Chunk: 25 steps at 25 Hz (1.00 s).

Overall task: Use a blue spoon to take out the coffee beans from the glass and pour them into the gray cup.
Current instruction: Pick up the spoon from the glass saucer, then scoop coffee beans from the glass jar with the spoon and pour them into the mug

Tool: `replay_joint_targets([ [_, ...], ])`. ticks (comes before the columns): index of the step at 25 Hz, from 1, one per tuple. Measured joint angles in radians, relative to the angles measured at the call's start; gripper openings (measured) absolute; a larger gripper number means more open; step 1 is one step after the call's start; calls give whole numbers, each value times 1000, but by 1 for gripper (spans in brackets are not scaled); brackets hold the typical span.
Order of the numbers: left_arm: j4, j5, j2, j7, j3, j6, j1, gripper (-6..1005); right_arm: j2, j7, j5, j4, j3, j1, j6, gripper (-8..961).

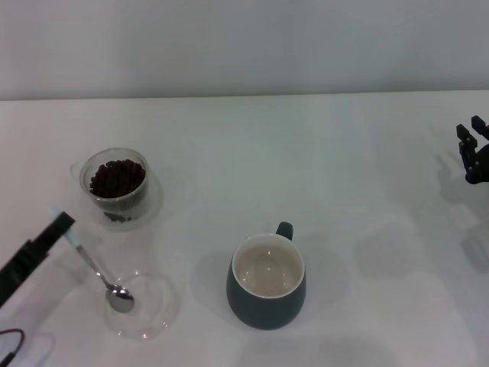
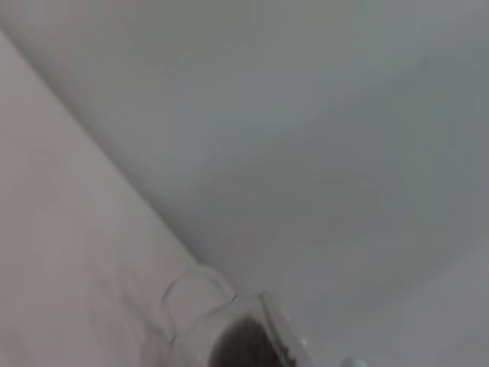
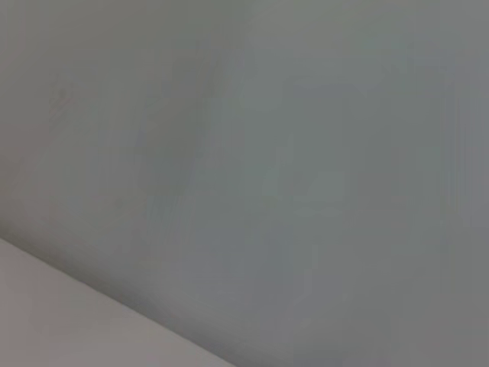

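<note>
The glass (image 1: pixel 116 183) stands at the left of the white table, filled with dark coffee beans (image 1: pixel 117 177); the left wrist view shows the glass (image 2: pixel 229 329) and its beans (image 2: pixel 248 348) close by. The blue spoon (image 1: pixel 98 269) slants down, its metal bowl resting in a shallow clear saucer (image 1: pixel 157 310). My left gripper (image 1: pixel 61 224) is shut on the spoon's pale blue handle end, just in front of the glass. The gray cup (image 1: pixel 267 281), cream inside and holding nothing, stands at centre front with its handle pointing away. My right gripper (image 1: pixel 474 153) hangs at the far right edge, away from everything.
The table's far edge meets a plain grey wall. A dark cable (image 1: pixel 11 340) lies at the front left corner. The right wrist view shows only wall and a strip of table.
</note>
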Motion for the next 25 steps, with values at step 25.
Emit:
replay_joint_targets([
  [25, 250, -79, 139, -82, -19, 37, -24, 124, 9, -28, -5, -6, 5, 7, -10, 254],
])
